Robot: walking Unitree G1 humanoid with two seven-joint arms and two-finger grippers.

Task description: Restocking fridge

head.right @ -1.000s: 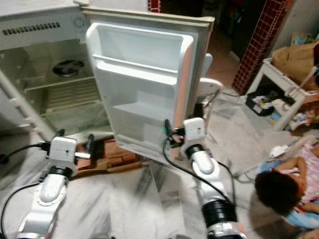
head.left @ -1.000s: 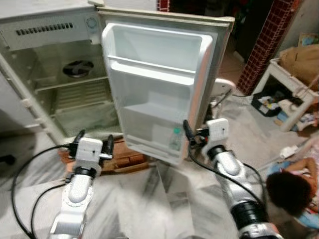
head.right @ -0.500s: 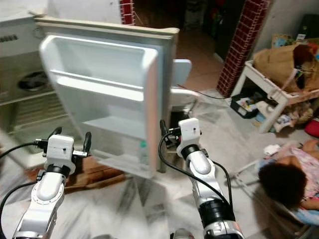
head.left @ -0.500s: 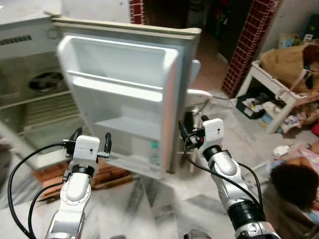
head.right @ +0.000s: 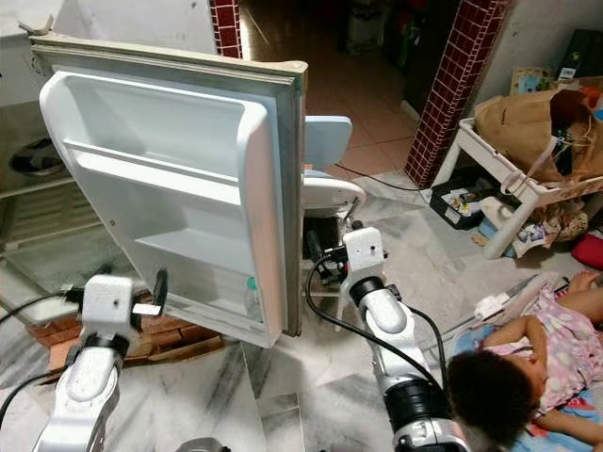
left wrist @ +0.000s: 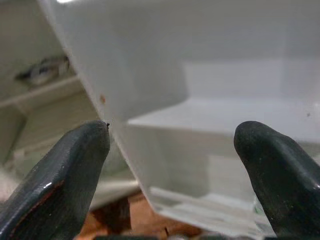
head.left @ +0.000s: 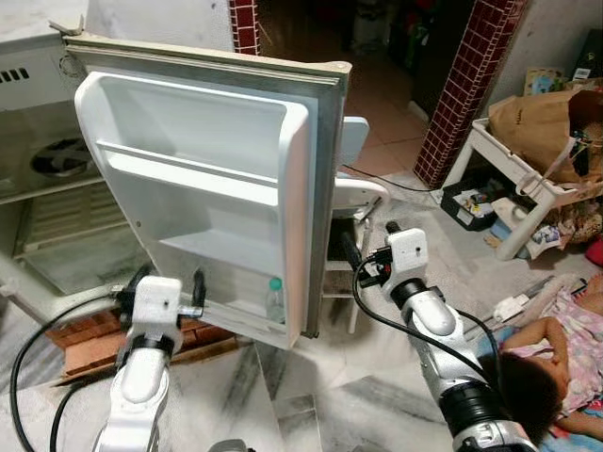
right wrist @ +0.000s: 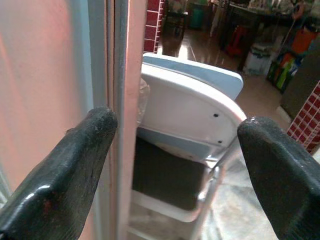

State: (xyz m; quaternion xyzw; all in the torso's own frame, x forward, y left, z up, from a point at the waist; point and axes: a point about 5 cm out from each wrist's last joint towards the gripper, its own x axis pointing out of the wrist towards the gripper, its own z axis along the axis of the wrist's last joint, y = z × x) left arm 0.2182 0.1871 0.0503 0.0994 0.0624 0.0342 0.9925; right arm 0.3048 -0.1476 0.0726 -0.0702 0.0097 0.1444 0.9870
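With the fridge door [head.left: 203,188] swung wide, its inner racks face the robot so that stock can be loaded from the front; the racks are nearly bare, and one small bottle [head.left: 275,299] with a green cap stands upright in the lowest door shelf, toward the door's free edge. The fridge body [head.left: 47,179] behind has a dark round object on its upper shelf and rests on brick-coloured blocks [head.left: 85,331].

Left hand [head.left: 162,287] hangs low in front of the bottom door shelf, fingers spread and holding nothing. Right hand [head.left: 366,253] sits just beside the door's outer edge, also spread and carrying nothing, apparently placed to steady or clear that edge. Judgement: no item is in either hand, so restocking proper is not yet under way.

Head views give the wider room: a white chair [head.right: 330,193] behind the door, a side stand [head.left: 528,179] with a brown bag [head.left: 537,108], and a person lying on the floor [head.right: 528,363] near the right arm, a hazard for any swing. Right wrist view alone reveals the door seal running between its fingers [right wrist: 65,170], with the chair beyond. Left wrist view confirms the door shelf lies ahead of the fingertips [left wrist: 65,170], not touched.
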